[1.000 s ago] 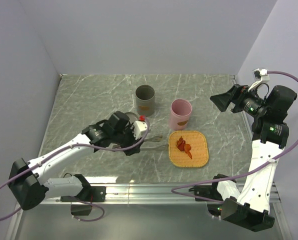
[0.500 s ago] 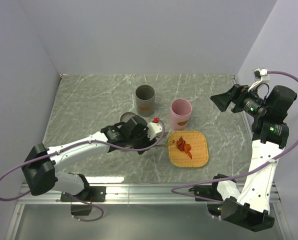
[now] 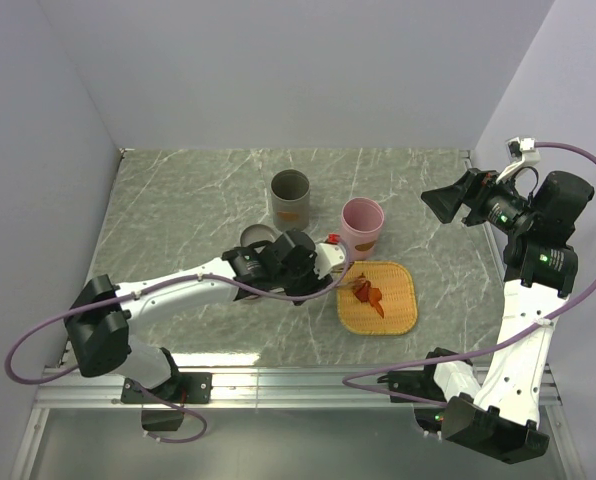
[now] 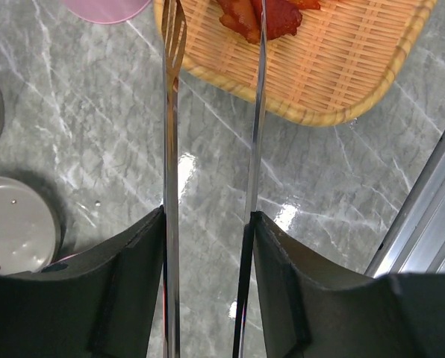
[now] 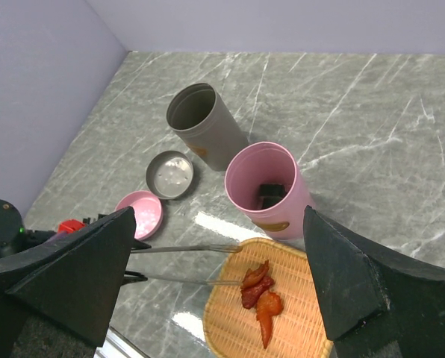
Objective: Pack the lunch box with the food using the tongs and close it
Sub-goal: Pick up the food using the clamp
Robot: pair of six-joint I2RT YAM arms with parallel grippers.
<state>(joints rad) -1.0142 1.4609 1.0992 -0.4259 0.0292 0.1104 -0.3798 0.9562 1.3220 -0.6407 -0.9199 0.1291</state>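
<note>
My left gripper (image 3: 316,268) (image 4: 207,216) is shut on the tongs (image 4: 170,149) (image 5: 185,250), whose two silver arms stand apart. One arm's tip lies at the tray's rim. The other reaches the orange-red food chunks (image 3: 366,292) (image 4: 278,19) (image 5: 260,287) on the orange woven tray (image 3: 398,310) (image 4: 342,67). A pink cylindrical lunch box (image 3: 362,225) (image 5: 271,186) stands open behind the tray with a dark-wrapped piece inside. My right gripper (image 3: 440,203) (image 5: 219,216) hangs open, high at the right, holding nothing.
An open grey cylinder (image 3: 291,198) (image 5: 204,123) stands left of the pink one. A grey lid (image 5: 170,173) (image 4: 13,224) and a pink lid (image 5: 142,212) lie on the marble table (image 3: 178,200) beside my left arm. A metal rail (image 4: 424,224) runs along the near edge.
My left arm has swung right with the tongs, bringing their tips from the bare table to the tray and the food. The right arm has not moved.
</note>
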